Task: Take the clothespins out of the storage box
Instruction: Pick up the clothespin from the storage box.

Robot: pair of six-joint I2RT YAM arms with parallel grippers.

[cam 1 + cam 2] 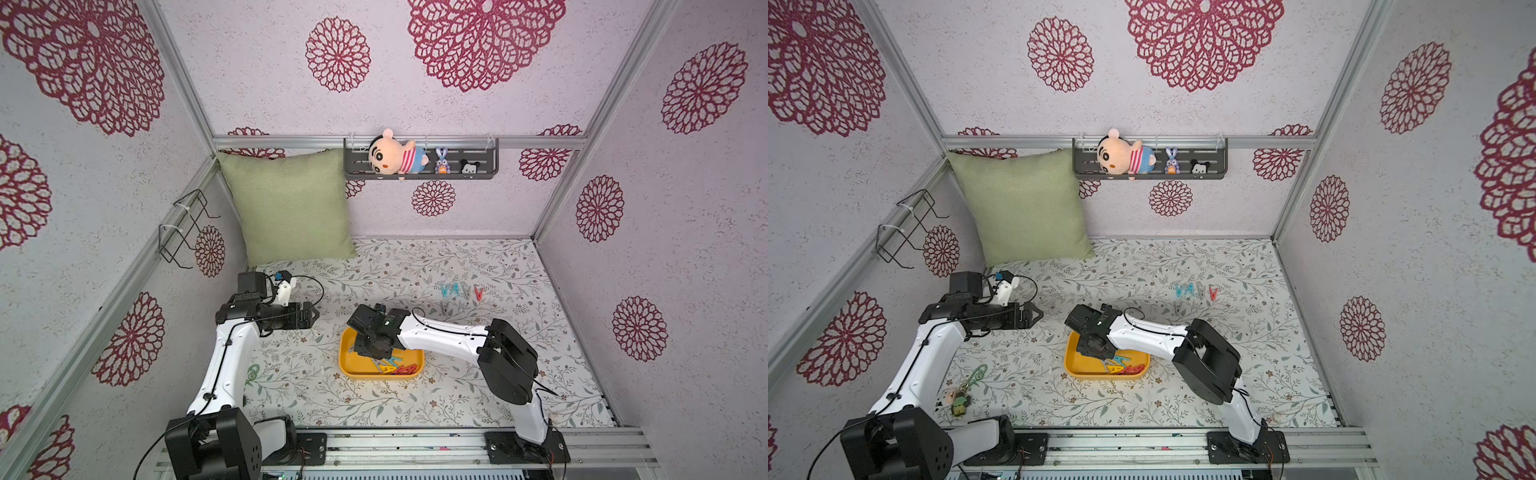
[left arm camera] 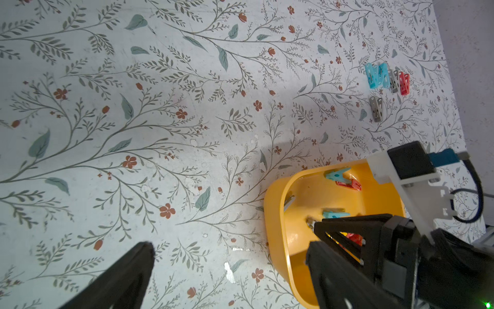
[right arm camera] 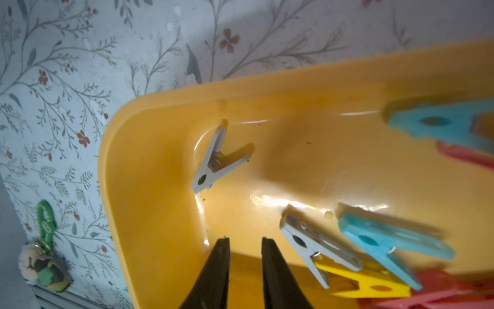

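While our right fingers (image 1: pixel 386 354) stood slightly parted and empty inside the yellow storage box (image 3: pixel 160 112), a grey clothespin (image 3: pixel 213 160) lay just ahead of their tips, long axis running away from them, handles splayed outward; our left fingers (image 1: pixel 313 316) gaped wide, empty, well aside.

A lab booth dressed as a home: wallpapered panels (image 1: pixel 665 208) in aluminium framing (image 1: pixel 291 142), a green cushion (image 1: pixel 291 208), a shelf (image 1: pixel 419 176) of plush toys (image 1: pixel 392 160), a floral tabletop (image 1: pixel 415 266), robot arms (image 1: pixel 224 365).
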